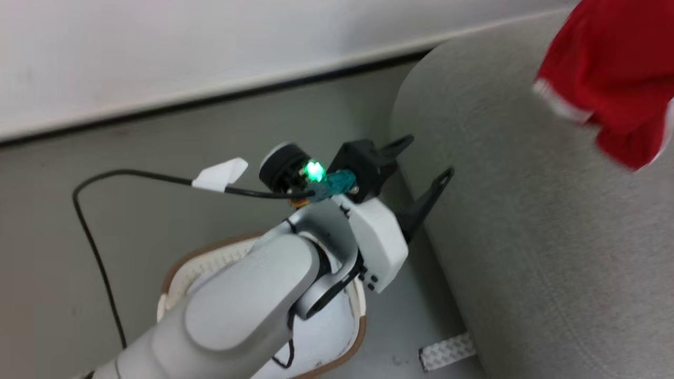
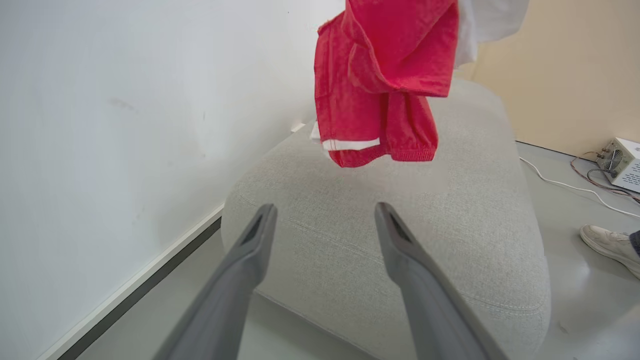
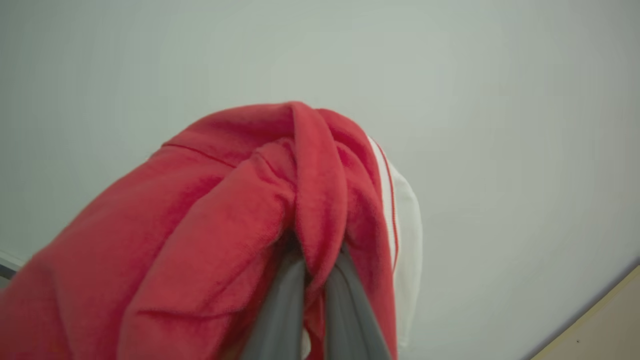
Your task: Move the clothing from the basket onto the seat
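right hand (image 3: pixel 315 272) pinches bright red soft fabric garment (image 3: pixel 225 215), hung over large grey fabric sofa (image 2: pixel 400 250), likely for release | left hand (image 2: pixel 325 207) spread, empty

The red clothing (image 3: pixel 225 225) with white striped trim hangs bunched from the right gripper's (image 3: pixel 314 260) pinching fingers above the rounded grey seat (image 2: pixel 450 225), and the cream, brown-rimmed basket (image 1: pixel 210 260) sits below and behind the left gripper (image 1: pixel 427 157).
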Available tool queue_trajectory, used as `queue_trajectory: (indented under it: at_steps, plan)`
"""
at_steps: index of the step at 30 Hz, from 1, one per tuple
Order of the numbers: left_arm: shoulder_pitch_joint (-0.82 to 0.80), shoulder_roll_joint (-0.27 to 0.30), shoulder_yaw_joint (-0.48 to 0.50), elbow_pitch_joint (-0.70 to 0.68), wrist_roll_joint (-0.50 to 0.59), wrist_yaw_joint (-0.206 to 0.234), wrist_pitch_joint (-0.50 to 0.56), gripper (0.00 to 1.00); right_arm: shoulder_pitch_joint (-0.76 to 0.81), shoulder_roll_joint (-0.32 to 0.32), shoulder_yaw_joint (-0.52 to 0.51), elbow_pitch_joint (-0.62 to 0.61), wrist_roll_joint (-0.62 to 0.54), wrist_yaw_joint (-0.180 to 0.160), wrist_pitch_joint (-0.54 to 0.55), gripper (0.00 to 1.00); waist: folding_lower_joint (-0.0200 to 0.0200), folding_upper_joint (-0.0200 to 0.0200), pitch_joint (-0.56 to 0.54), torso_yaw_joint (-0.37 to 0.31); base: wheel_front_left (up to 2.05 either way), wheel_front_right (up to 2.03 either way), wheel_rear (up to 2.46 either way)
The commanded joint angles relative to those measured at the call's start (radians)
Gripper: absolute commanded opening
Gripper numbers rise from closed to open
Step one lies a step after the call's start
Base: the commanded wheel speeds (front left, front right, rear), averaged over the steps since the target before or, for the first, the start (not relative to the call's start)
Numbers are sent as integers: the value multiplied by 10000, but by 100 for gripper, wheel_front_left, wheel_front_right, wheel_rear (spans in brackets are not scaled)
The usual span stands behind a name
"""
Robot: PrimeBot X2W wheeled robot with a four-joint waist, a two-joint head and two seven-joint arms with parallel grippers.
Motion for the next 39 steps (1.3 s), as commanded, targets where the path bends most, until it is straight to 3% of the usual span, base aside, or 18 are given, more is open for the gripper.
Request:
queue_trajectory:
  at_steps: [1,5,9,16,25,29,31,39]
  plan:
    - [-348,-47,-27,44,179,-97,42,100,-341,-187,-261,124,22,-29,66,0,-2,0,1481,810,0,0,0]
    - [-1097,-183,-73,87,425,-290,104,100,-1018,-790,-1115,631,-115,-29,351,0,-2,0,2616,1211,0,0,0]
    - [-1670,-353,-97,159,588,-410,0,100,-1161,-877,-1961,1542,-293,-29,516,0,-2,0,3445,1542,0,0,0]
    - [-2014,-577,-136,412,769,-414,-331,100,-295,81,-3316,3560,-738,-29,286,0,-2,0,4056,1889,0,0,0]
    - [-1590,-360,-150,738,642,-285,-561,100,459,1239,-4535,5459,-1390,-29,17,0,-2,0,3850,1865,0,0,0]
    - [-1391,-286,-137,866,500,-239,-618,100,612,1468,-4860,5664,-1775,-29,-63,44,-2,0,3442,1732,0,0,0]
    - [-1301,-235,-121,909,469,-217,-660,100,737,1578,-4966,5704,-1896,-29,-57,100,-2,0,3249,1670,0,0,0]
    - [-998,2,-60,970,222,-152,-768,100,1265,1841,-5504,5504,-2247,-29,-66,100,-2,0,2533,1540,0,0,0]
